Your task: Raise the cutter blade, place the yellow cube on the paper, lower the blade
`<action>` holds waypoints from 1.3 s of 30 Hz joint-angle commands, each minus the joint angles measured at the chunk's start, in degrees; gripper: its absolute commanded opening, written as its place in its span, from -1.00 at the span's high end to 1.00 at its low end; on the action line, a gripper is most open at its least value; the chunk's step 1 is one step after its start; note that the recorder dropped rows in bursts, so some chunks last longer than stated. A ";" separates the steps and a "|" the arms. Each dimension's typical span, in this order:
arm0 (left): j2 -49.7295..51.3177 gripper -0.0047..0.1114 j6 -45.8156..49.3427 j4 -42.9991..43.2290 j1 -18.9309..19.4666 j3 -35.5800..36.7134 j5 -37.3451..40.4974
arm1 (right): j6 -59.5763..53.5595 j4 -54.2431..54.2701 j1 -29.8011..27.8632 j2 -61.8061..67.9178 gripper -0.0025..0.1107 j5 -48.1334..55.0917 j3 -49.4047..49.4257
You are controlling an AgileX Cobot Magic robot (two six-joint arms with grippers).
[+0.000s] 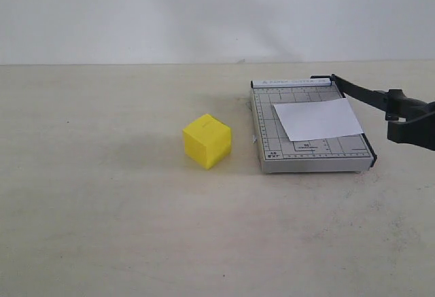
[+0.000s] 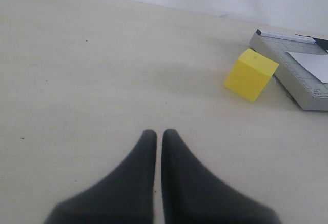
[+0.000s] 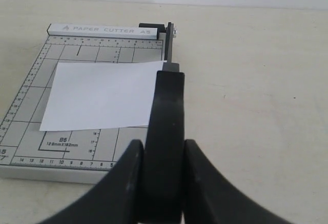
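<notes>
Fig.: ext. view. The R gripper (image 1: pixel 412 124) sits at the right edge of the scene, clamped round the thick handle end of the cutter blade (image 1: pixel 363 94). The blade is hinged at the far corner of the grey board (image 1: pixel 270 137) and lifted off the board's edge, slanting toward the gripper.

R wrist view: the fingers (image 3: pixel 128 183) lie one on each side of the handle, touching it, spread only as wide as the handle.

The paper (image 1: pixel 319 119), white and slightly skewed, lies flat on the board's gridded face.

The yellow cube (image 1: pixel 206 141) rests on the table (image 1: pixel 102 215) left of the board, near it but apart, w/ nothing touching it.

L wrist view: the L gripper (image 2: pixel 158 134) is over the table, tips pressed almost together w/ only a hairline gap, holding nothing. Cube and board lie ahead, well apart from the tips.
</notes>
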 commanded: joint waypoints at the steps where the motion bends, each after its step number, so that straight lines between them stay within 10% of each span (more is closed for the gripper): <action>1: -0.18 0.84 -0.35 0.15 -0.17 -0.17 -0.39 | -0.53 -0.54 -0.07 -1.83 0.96 0.39 -0.12; 8: -0.18 0.84 -0.35 0.15 -0.17 -0.17 -0.39 | -0.55 -0.80 -0.07 -1.83 0.89 1.95 -0.12; 18: -0.18 0.84 -0.35 0.15 -0.17 -0.17 -0.39 | -0.55 -0.81 -0.07 -2.74 -0.12 7.47 -0.12; 31: -0.18 0.84 -0.35 0.15 -0.17 -0.17 -0.39 | 0.95 3.94 -0.07 -26.53 -0.07 39.71 -0.12; 37: -0.18 0.84 -0.35 0.15 -0.17 -0.17 -0.39 | 0.72 9.40 -0.07 -38.43 0.95 50.51 -0.02; 39: -0.18 0.84 -0.35 0.15 -0.17 -0.17 -0.39 | 0.46 9.71 -0.07 -41.32 0.93 48.37 -0.02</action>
